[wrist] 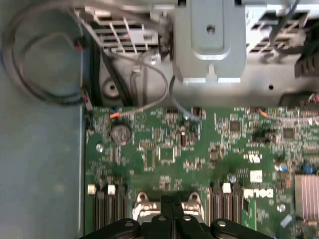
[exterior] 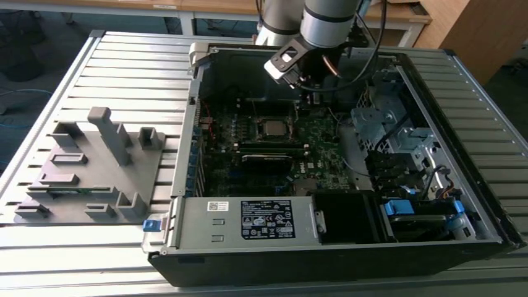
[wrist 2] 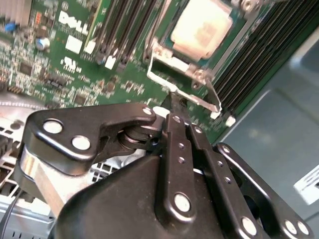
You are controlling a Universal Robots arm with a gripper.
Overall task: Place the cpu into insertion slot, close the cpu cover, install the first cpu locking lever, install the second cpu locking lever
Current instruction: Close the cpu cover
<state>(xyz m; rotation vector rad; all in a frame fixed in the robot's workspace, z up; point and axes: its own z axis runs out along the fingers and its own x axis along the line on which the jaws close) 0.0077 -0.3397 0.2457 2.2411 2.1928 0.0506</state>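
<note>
1. The gripper [wrist 2: 173, 102] has its black fingers [wrist 2: 169, 149] pressed flat together with no gap; whether anything thin is pinched between the tips cannot be told.
2. In the second wrist view the tips hang just over a thin silver lever [wrist 2: 215, 97] at the edge of the cpu cover [wrist 2: 172, 69].
3. The cpu [wrist 2: 202, 27] lies just beyond, its pale metal face up, seated in the insertion slot [exterior: 261, 128] in the middle of the motherboard [wrist: 164, 149].
4. The first wrist view shows the board's other side: a coin cell [wrist: 119, 133], a loop of grey cable [wrist: 45, 64] and a grey metal bracket [wrist: 209, 40].
5. White print marks the board in both wrist views, and a black-and-white label [exterior: 266, 218] sits on the power supply.
6. In the exterior view the arm [exterior: 330, 18] comes from the far edge and slants down into the open computer case [exterior: 330, 260].
7. The case lies on a slatted table [exterior: 123, 68], with a grey fixture [exterior: 91, 167] at the exterior view's left.
</note>
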